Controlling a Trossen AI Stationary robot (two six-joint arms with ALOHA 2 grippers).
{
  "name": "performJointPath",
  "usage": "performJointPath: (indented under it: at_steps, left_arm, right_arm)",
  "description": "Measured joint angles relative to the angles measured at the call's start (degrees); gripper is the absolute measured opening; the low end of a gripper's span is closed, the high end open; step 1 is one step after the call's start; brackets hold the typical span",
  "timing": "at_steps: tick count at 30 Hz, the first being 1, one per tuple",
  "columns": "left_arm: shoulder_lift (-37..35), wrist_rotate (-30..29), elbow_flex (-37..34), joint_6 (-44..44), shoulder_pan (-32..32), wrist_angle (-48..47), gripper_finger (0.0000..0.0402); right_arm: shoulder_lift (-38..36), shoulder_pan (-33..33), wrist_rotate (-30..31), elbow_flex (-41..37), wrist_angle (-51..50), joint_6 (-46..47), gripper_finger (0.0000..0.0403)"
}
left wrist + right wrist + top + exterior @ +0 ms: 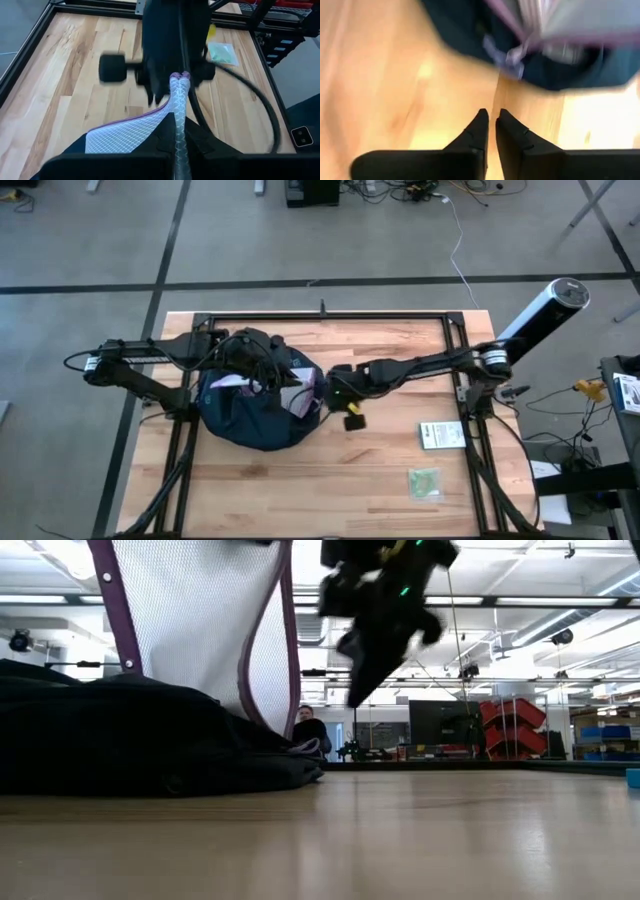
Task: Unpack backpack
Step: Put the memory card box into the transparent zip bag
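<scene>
While the left gripper (179, 131) is pinching the clear purple-edged mesh pouch (132, 134) above the dark navy fabric backpack (250, 415), the right gripper (490, 121) is hovering beside it, jaws barely parted, empty.

You had one camera overhead, looking straight down on the whole surface (330, 480). A second sat at surface height, facing level across it into the room. Each wrist camera looked past its own fingers, close in. All but the left wrist camera plainly shared the backpack (250, 418), left of the surface's middle.
</scene>
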Motion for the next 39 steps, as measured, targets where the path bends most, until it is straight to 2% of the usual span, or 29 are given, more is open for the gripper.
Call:
performJointPath:
  at_steps: [5,10,14,21,25,30,39]
  left_arm:
    - [0.02,-0.02,0.00,1.78,0.00,-0.33,0.0000]
    - [0.02,-0.04,0.00,3.84,0.00,-0.25,0.0000]
    - [0.02,-0.04,0.00,5.47,0.00,-0.18,0.0000]
    - [0.02,-0.09,0.00,7.35,0.00,0.16,0.0000]
    - [0.02,-0.11,0.00,7.39,0.00,0.16,0.0000]
    - [0.02,-0.15,0.00,7.39,0.00,0.04,0.0000]
    - [0.02,-0.14,-0.07,7.42,0.00,-0.64,0.0000]
  right_arm:
    - [-7.18,2.36,-0.06,-4.86,-11.87,7.95,0.0130]
    - [-17.47,6.89,-0.51,-17.25,-13.61,18.23,0.0208]
    - [-25.23,11.89,-3.31,-27.14,-13.38,26.04,0.0263]
    - [-29.91,17.29,-4.77,-35.74,-13.39,33.71,0.0344]
    - [-29.07,18.65,-4.74,-38.69,-13.06,34.05,0.0362]
    - [-26.71,18.64,-4.91,-41.67,-12.14,32.15,0.0366]
    - [-22.10,18.63,-11.22,-45.43,-3.12,30.78,0.0367]
